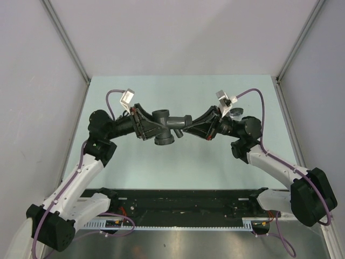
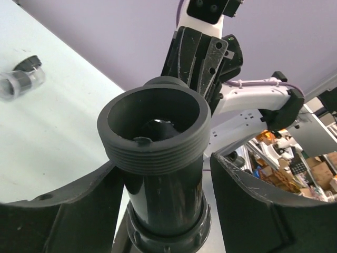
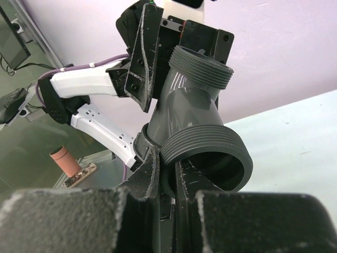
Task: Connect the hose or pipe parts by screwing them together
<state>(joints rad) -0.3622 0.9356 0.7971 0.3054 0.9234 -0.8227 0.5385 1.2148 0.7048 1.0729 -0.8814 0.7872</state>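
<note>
Above the surface (image 1: 178, 167), right jaws clamp the stiff, likely slick pipe fitting (image 1: 166, 125) by its rim, left jaws apart around it.

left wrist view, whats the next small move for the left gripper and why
Probably close the left gripper onto the pipe fitting. Its fingers flank the dark tube below the threaded mouth, but a gap shows beside one finger, so the hold looks loose. The right gripper is shut on the fitting's far end, so screwing likely needs a firm grip here first.
</note>
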